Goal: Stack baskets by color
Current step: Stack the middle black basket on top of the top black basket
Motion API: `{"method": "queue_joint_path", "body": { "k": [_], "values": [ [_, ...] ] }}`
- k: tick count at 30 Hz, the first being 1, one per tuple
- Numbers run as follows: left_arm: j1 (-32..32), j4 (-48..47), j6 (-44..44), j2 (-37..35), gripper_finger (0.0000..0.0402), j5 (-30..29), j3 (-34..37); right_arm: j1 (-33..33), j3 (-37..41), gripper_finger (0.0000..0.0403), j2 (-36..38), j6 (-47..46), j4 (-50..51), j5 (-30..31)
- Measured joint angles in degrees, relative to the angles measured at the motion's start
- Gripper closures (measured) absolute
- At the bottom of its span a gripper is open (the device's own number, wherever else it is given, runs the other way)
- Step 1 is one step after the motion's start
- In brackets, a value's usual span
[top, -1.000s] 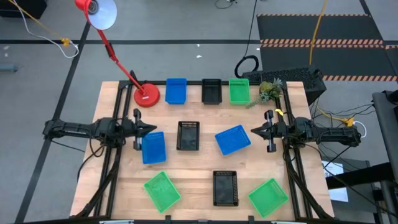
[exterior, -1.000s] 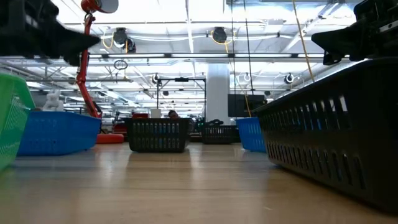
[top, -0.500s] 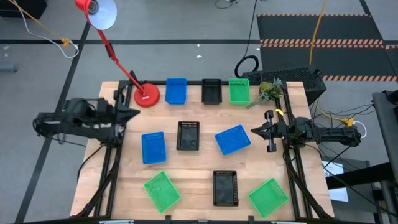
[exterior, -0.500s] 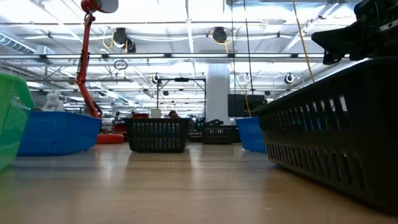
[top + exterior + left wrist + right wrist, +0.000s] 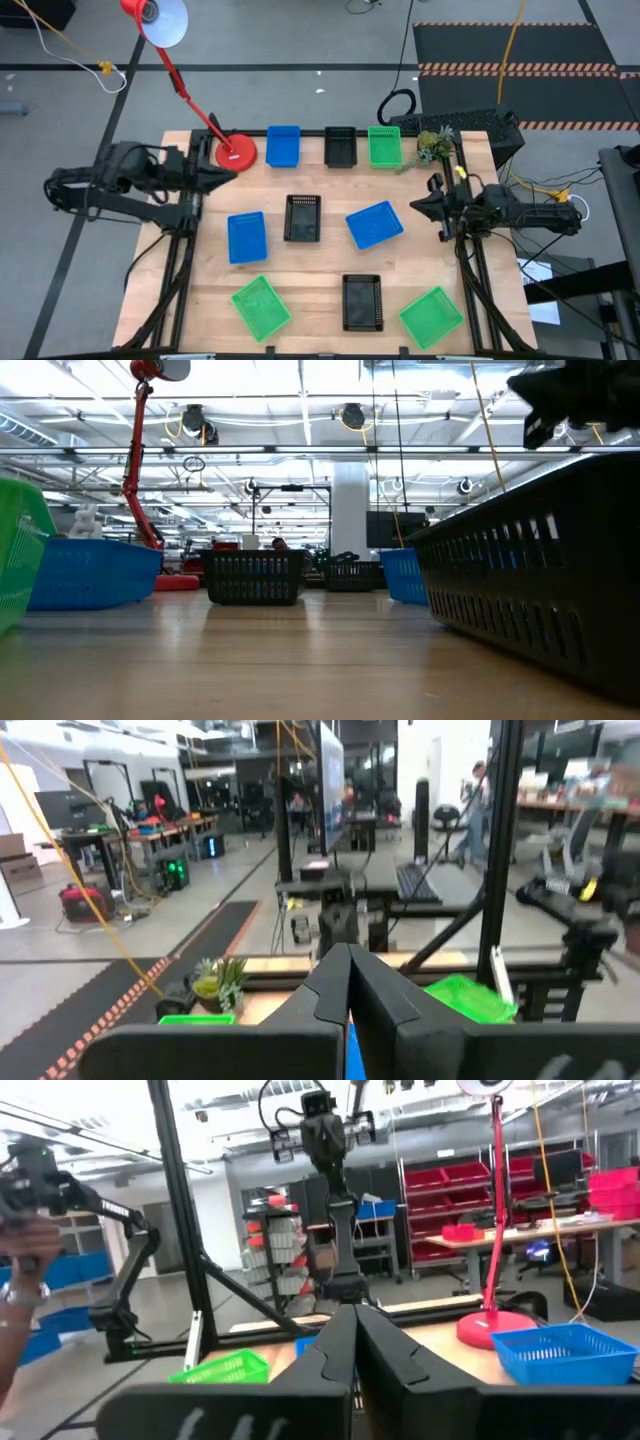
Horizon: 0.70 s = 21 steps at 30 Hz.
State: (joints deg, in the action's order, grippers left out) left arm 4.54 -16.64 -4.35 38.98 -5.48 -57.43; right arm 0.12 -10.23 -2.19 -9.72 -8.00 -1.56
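Note:
Nine baskets rest on their bottoms on the wooden table (image 5: 320,265). In the far row stand a blue (image 5: 283,146), a black (image 5: 340,147) and a green one (image 5: 384,146). The middle holds a blue (image 5: 246,237), a black (image 5: 303,218) and a tilted blue one (image 5: 375,224). Along the near edge lie a green (image 5: 260,306), a black (image 5: 362,301) and a green one (image 5: 431,316). My left gripper (image 5: 228,167) hangs high over the table's left side, shut (image 5: 348,970) and empty. My right gripper (image 5: 415,208) floats at the right edge, shut (image 5: 352,1325) and empty.
A red lamp base (image 5: 236,152) stands at the far left of the table, its arm (image 5: 180,85) slanting off beyond the edge. A small potted plant (image 5: 432,147) sits at the far right corner. Bare wood lies between the basket rows.
My left gripper has risen high from well above the table's left side and has left the low view; its fingers stay shut. My right gripper has risen a little and rolled about its own axis. No basket has moved.

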Motion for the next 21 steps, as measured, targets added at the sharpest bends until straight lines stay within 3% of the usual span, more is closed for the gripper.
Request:
{"method": "queue_joint_path", "body": {
  "k": [6,11,21],
  "values": [
    [0.0,0.0,-1.2,4.9,0.0399,0.0,0.0,0.0,-15.6,0.0403,-7.7,0.2,11.3,0.0],
    [0.0,0.3,-3.2,7.9,0.0390,0.0,0.0,0.0,-33.0,0.0403,-17.8,-1.5,22.4,0.0],
    [0.0,5.5,-4.9,8.2,0.0397,-0.6,0.0,0.0,-67.6,0.0403,-39.8,-1.6,46.3,0.0]
  ]
}}
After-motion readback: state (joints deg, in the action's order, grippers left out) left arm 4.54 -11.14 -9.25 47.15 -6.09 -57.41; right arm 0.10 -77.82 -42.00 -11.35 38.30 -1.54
